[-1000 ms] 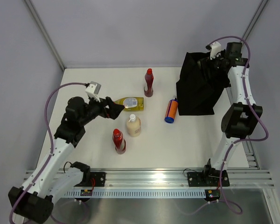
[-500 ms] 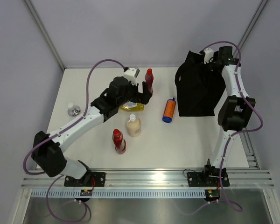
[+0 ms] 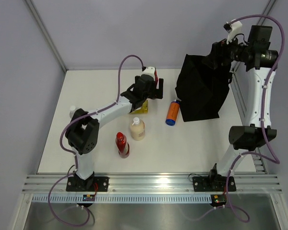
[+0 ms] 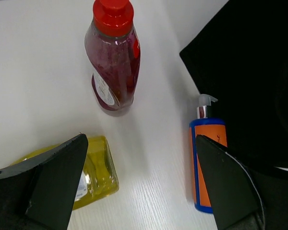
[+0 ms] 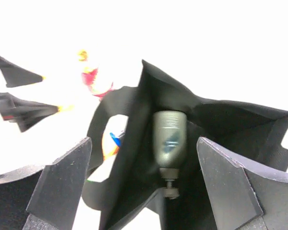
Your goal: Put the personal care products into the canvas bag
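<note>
Right claw (image 5: 144, 140): fingers spread wide with nothing between them, held high over the open mouth of the black bag (image 3: 201, 93). Grey-green bottle (image 5: 169, 136) is inside the bag, pump end toward the near edge of the wrist view (lying or leaning: cannot tell).

Left claw (image 4: 140, 143): also spread wide and empty, over the table (image 3: 192, 143). It is between the yellow bottle (image 4: 93, 175), which is on its side, and the orange bottle (image 4: 209, 163), which lies just beside the bag. One dark red bottle (image 4: 113, 62) stands upright just beyond the claw.

Cream bottle (image 3: 137, 129) and second dark red bottle (image 3: 122, 144) sit nearer the arm bases, close together and well apart from the bag.
</note>
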You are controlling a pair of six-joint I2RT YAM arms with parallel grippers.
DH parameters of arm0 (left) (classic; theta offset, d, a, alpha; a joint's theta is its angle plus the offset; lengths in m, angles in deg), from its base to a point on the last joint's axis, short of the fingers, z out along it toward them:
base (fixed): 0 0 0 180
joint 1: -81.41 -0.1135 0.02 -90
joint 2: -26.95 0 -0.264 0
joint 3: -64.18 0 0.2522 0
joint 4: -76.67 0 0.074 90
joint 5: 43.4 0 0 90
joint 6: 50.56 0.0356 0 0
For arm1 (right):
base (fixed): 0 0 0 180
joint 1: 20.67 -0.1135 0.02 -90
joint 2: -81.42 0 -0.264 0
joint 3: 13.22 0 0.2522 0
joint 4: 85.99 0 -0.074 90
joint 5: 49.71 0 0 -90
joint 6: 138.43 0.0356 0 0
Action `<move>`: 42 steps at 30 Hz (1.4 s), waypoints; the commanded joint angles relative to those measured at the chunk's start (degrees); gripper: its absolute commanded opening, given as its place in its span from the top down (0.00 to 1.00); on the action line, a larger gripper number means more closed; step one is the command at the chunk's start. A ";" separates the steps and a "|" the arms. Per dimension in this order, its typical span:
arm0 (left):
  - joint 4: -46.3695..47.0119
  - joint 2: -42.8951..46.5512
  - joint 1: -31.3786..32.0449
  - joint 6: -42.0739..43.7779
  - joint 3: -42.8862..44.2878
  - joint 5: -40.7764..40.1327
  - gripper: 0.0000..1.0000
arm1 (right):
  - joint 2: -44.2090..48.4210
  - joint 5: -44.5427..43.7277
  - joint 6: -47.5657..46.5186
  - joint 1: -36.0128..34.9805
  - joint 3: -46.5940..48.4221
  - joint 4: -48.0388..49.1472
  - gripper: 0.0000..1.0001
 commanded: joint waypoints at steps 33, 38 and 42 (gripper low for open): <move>30.33 1.67 -3.23 6.68 4.29 14.05 1.00 | 53.16 16.28 6.71 5.87 -55.80 20.74 0.01; 27.34 9.67 -3.32 7.12 2.27 26.15 1.00 | 49.72 25.49 0.04 5.87 -55.53 16.00 0.01; 26.28 16.00 -3.32 6.24 -2.04 38.91 1.00 | 44.72 36.59 -17.16 3.86 -53.17 1.44 0.01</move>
